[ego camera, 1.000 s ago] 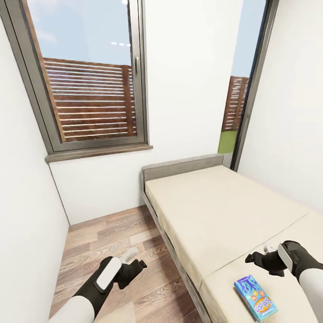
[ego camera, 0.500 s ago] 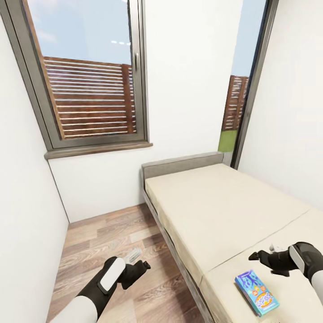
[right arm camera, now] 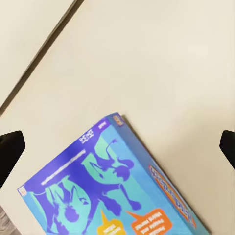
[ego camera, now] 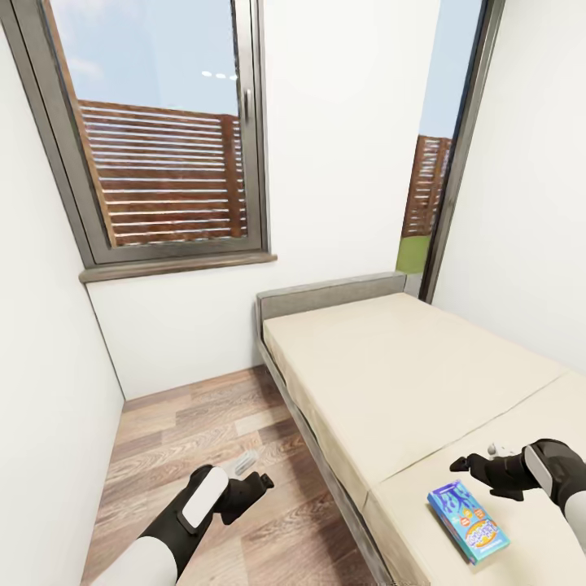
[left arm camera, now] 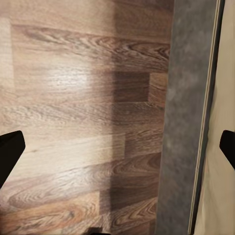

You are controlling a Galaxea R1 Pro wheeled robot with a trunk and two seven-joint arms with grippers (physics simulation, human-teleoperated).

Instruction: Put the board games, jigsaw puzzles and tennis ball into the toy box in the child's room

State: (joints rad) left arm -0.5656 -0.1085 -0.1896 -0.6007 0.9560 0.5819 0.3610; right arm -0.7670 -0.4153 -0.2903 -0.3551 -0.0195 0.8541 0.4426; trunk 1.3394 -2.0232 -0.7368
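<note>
The blue board game (ego camera: 468, 521) lies flat on the bed (ego camera: 391, 366), long axis running near-right, just nearside of the right gripper (ego camera: 476, 468), whose fingers are spread open and empty, far nearer than the open left gripper (ego camera: 256, 480)

blue board game (ego camera: 470, 521): flat on bed (ego camera: 382, 366) | right gripper (ego camera: 476, 464): just above it

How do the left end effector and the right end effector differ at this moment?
The left end effector is above the wooden floor; the right end effector is above the bed. The right one has the blue board game beneath it; the left has no toy below. Both are open and empty.
</note>
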